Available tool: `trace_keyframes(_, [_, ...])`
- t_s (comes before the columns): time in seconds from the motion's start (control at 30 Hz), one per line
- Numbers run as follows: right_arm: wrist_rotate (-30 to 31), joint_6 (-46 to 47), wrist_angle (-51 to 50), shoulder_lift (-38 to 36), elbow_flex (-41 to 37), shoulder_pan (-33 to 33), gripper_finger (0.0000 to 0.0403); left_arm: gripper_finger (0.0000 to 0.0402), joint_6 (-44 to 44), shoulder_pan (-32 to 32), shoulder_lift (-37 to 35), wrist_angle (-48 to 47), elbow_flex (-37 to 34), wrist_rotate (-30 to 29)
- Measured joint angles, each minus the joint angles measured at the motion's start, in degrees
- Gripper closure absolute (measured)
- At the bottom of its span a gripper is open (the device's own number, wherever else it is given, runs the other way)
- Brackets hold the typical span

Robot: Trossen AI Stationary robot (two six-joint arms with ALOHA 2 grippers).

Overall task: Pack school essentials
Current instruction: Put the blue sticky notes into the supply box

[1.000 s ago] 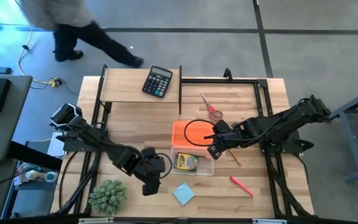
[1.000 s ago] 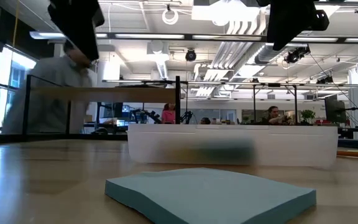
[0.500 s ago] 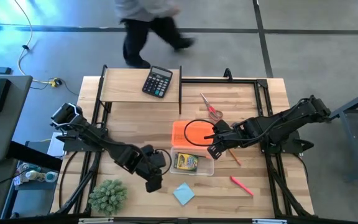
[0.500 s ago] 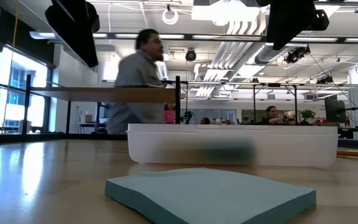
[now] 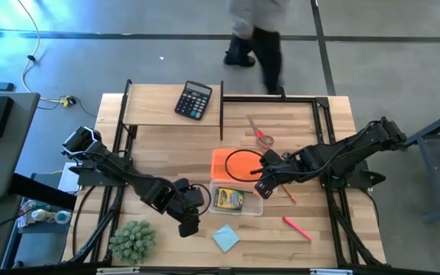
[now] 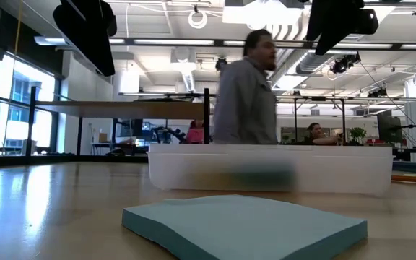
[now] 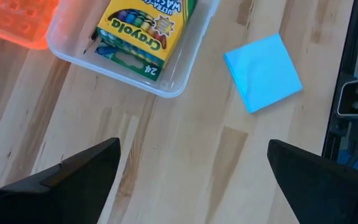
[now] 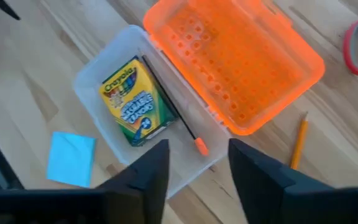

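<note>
A clear box (image 5: 248, 205) holds the yellow-green crayon pack (image 8: 131, 102) and a thin dark pencil with an orange end (image 8: 169, 102), which lies slantwise beside the pack. The box's orange lid (image 8: 235, 62) lies open on its far side. My right gripper (image 8: 197, 171) hovers open above the box's right end (image 5: 258, 179). My left gripper (image 7: 194, 168) hangs open over bare wood left of the box (image 5: 189, 223). The light-blue note pad (image 5: 225, 237), red pen (image 5: 297, 228), a yellow pencil (image 8: 298, 142) and red-handled scissors (image 5: 261, 135) lie flat on the table.
A black calculator (image 5: 193, 100) sits on the raised shelf at the far left. A green spiky plant (image 5: 132, 241) stands at the near left corner. A black frame (image 5: 319, 103) borders the far right. A person (image 5: 254, 30) walks beyond the far edge.
The person beyond the far edge has walked from the left toward the right. My left gripper has rolled a little about its own pointing line while staying in place.
</note>
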Motion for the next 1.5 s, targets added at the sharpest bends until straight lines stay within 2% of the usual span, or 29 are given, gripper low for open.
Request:
trace_keyframes(0.37, [1.07,1.53,0.52,0.0,0.0,1.82,0.0072,0.0007,5.54,0.01,0.0,-0.02,0.0,0.02])
trace_keyframes(0.53, [1.05,1.36,0.5,0.0,0.0,1.9,0.0012,0.0007,6.15,0.31,0.0,-0.04,0.0,1.05])
trace_keyframes(1.0, [0.44,0.61,0.87,0.0,0.0,1.75,0.0015,0.0007,5.53,0.28,0.04,-0.43,0.0,5.86])
trace_keyframes(1.23, [0.92,2.24,0.96,0.0,0.0,1.75,0.0015,0.0007,4.22,-0.22,0.04,-4.53,0.0,8.43])
trace_keyframes(1.33, [0.99,6.62,2.43,0.0,0.0,1.75,0.0015,0.0007,2.15,-1.13,0.04,-6.18,0.0,10.49])
trace_keyframes(1.5, [3.43,6.47,6.04,0.0,0.0,1.46,0.0015,0.0007,-0.08,-4.65,0.04,-6.23,0.0,11.0])
